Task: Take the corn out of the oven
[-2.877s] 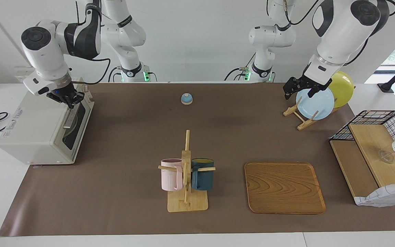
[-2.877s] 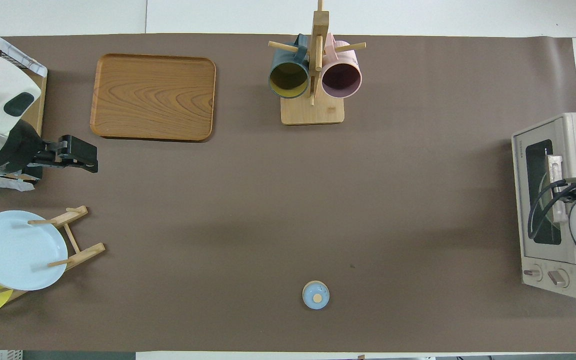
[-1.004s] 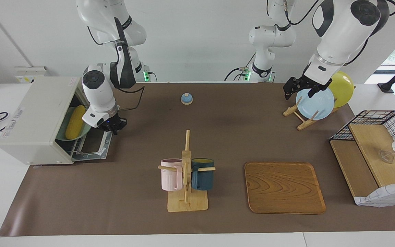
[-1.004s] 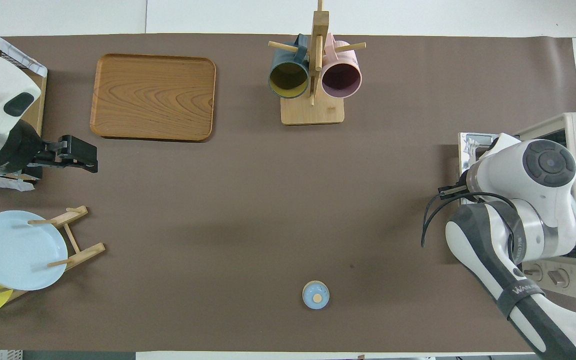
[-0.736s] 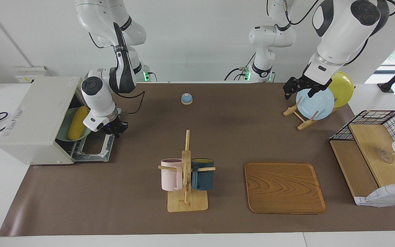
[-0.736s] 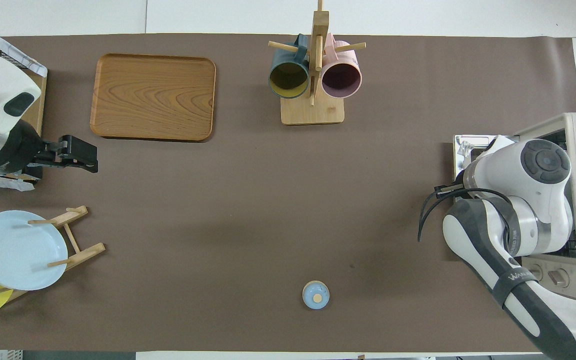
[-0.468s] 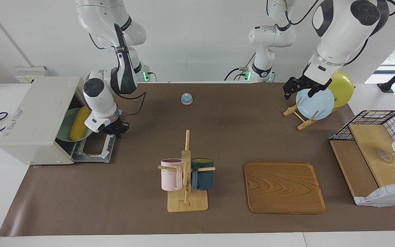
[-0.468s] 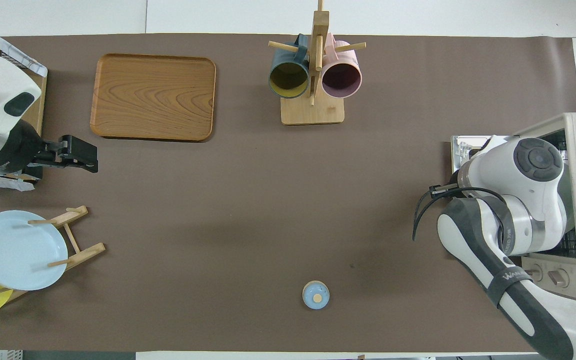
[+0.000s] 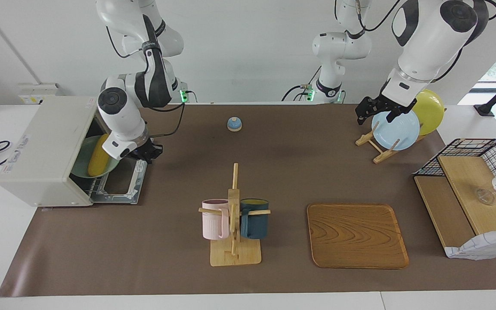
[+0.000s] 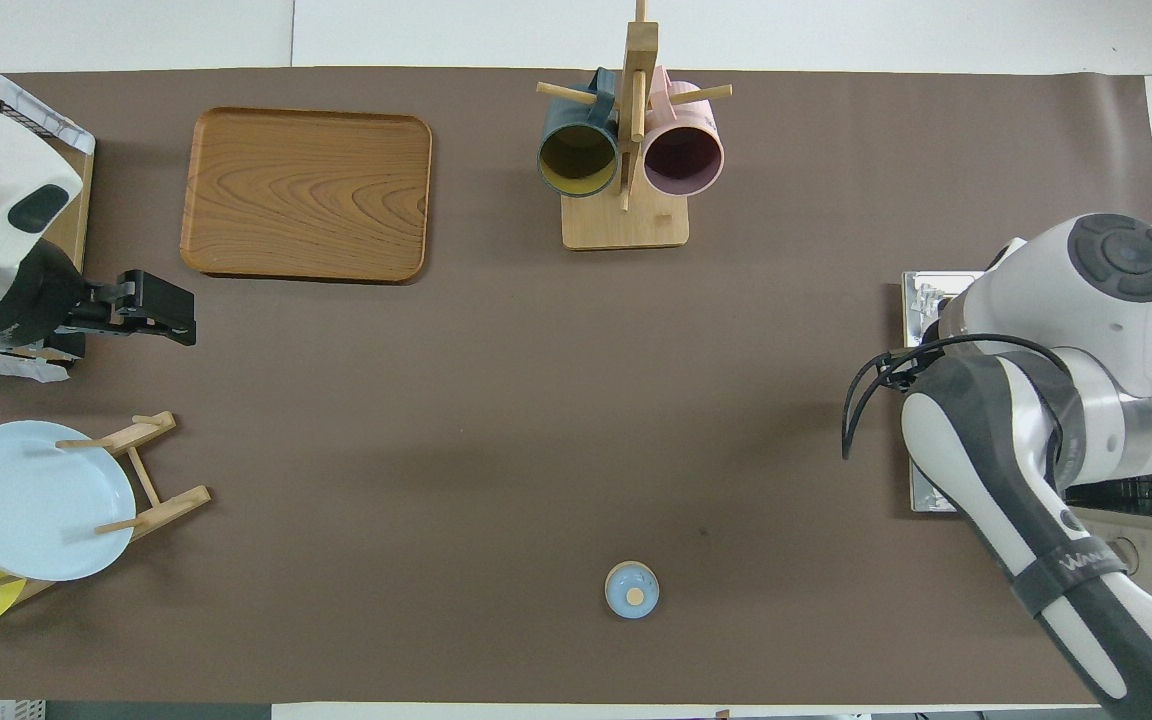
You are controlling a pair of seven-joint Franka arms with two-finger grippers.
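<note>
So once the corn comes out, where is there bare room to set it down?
The wooden tray is bare. So is the brown mat between the oven door and the mug rack, and between the rack and the bell. It is crowded at the oven mouth, where the right gripper hangs over the door.

The oven (image 9: 50, 150) stands with its door (image 9: 123, 185) folded down flat, so its mouth is open toward the bare mat (image 9: 179, 172). The right gripper (image 9: 144, 153) and its wrist hang over the door's edge nearer the robots, partly blocking the mouth. The mug rack (image 9: 235, 215) stands well apart from the oven.
</note>
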